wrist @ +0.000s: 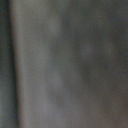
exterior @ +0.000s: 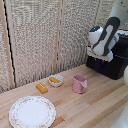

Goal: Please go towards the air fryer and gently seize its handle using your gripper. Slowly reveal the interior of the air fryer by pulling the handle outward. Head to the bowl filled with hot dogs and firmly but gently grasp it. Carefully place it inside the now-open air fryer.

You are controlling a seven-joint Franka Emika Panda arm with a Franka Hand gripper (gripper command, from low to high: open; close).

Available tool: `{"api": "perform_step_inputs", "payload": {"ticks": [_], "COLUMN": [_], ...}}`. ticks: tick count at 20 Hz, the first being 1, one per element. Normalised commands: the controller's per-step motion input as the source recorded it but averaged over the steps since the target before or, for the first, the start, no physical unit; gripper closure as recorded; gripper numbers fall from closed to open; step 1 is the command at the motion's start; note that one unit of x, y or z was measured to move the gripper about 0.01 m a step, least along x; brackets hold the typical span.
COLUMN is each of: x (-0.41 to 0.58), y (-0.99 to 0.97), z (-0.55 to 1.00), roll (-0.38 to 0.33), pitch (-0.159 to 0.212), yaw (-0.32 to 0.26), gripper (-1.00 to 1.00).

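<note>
Floral plate [exterior: 32,111] in front, bowl [exterior: 55,80] behind, claw state unclear at air fryer [exterior: 111,63]

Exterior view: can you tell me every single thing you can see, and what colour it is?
air fryer: one, black, far end of the table at the exterior view's right, partly behind the arm.
bowl: one, white, middle of the table, holding a hot dog.
hot dogs: two seen, orange-yellow, one in the bowl, one lying on the table beside it.
mug: one, pink, right of the bowl in the exterior view.
plate: one, white with a floral rim, near edge.
table: one, light wood.
screen: pale woven panels behind the table.
robot arm: one, white and black, over the air fryer; its gripper is not visible.
</note>
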Motion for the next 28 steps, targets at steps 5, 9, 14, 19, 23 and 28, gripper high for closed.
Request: {"api": "perform_step_inputs", "payload": {"ticks": [5,9,14,19,23,28], "x": [-0.038,-0.136,-0.127,-0.090,-0.232,-0.224], "y": [0.56,0.62,0.65,0.65,0.76,0.90], "z": [0.61,0.81,0.93,0.99,0.84,0.32], "roll": [0.152,0.065,0.025,0.027,0.033,0.037], "pitch": [0.064,-0.003,-0.041,-0.077,-0.127,-0.169], "yaw": [-0.006,-0.038,-0.063,-0.084,-0.052,-0.009], "gripper": [1.00,1.00,1.00,1.00,1.00,1.00]}}
